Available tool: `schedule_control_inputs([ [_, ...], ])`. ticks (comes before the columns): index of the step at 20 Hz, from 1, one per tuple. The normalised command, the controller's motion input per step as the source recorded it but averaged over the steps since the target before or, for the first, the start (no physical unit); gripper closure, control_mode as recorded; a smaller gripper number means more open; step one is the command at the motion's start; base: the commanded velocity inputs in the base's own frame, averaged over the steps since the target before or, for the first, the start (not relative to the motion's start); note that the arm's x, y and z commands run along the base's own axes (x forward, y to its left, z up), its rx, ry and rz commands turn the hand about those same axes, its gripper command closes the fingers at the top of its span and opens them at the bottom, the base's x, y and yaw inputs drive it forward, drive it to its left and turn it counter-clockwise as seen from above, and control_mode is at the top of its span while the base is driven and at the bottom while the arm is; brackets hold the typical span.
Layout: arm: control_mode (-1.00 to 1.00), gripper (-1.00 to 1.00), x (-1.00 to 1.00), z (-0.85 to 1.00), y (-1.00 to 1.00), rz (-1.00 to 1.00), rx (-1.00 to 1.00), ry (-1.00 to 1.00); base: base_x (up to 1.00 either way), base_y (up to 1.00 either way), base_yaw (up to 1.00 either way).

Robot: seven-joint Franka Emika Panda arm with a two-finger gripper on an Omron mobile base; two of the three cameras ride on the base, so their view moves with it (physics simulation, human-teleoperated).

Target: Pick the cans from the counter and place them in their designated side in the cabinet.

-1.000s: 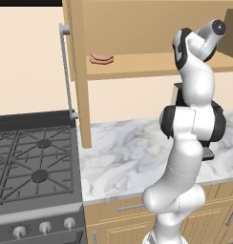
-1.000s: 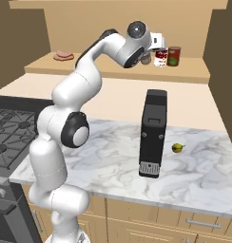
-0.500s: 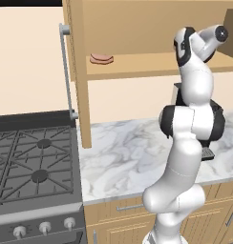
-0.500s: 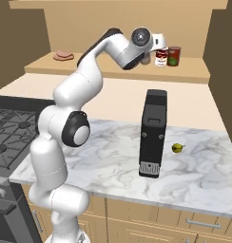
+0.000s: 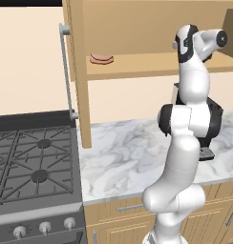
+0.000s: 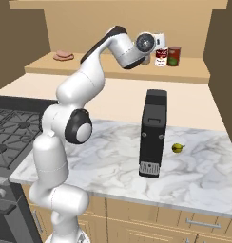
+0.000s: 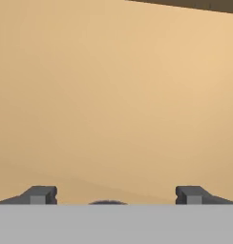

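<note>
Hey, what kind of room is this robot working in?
It looks like a home kitchen, rendered rather than real. A black gas stove sits beside a white marble counter over wood drawers, and an open wall cabinet above holds cans on its shelf.

The red can [image 6: 160,57] with its white band stood upright on the shelf of the cabinet [image 6: 113,69], toward the right end, just beside a darker red can. The grey-olive can was partly hidden behind the gripper. The counter [image 6: 113,156] lay below, white marble with grey veins.
</note>
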Motion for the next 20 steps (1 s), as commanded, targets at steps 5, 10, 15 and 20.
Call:
schedule_control_inputs([
  [5, -1.00, -1.00, -0.01, 0.17, 0.00, 0.07, 0.00, -0.10, 0.00, 0.00, 0.00],
  [10, -1.00, -1.00, -0.25, 0.32, 0.03, 0.07, 0.00, -0.10, 0.00, 0.00, 0.00],
  [15, -1.00, -1.00, -0.57, 0.06, 0.26, 0.07, 0.00, -0.07, 0.00, 0.00, 0.00],
  [20, -1.00, -1.00, -0.66, 0.00, 0.40, 0.07, -0.02, -0.08, 0.00, 0.00, 0.00],
])
